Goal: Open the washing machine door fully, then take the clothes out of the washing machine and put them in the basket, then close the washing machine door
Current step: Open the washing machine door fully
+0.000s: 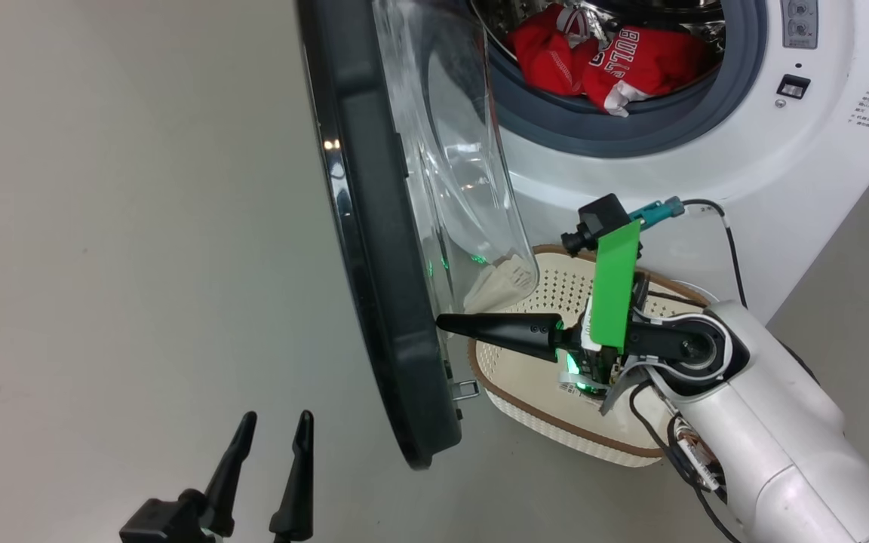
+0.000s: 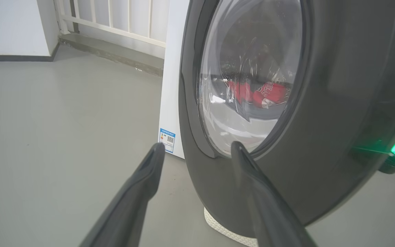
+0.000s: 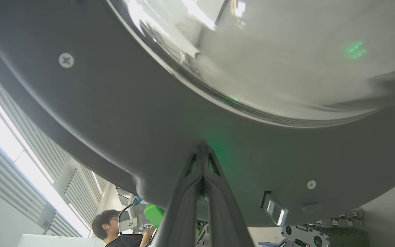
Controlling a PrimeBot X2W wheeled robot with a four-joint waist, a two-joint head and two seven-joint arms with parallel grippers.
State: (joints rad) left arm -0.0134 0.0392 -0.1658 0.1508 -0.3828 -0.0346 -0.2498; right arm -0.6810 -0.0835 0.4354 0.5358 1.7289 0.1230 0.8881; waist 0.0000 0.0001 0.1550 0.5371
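Right pincer (image 1: 440, 323), clenched empty, touches the door (image 1: 382, 264) on its inner frame; stiff, heavy, likely best pushed near its free edge.

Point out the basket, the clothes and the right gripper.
the basket (image 1: 566, 290), head view, on its perforated inner wall.
the clothes (image 1: 661, 68), head view, on the red cloth beside the lettering.
right gripper (image 1: 446, 324), head view, at its shut fingertips.
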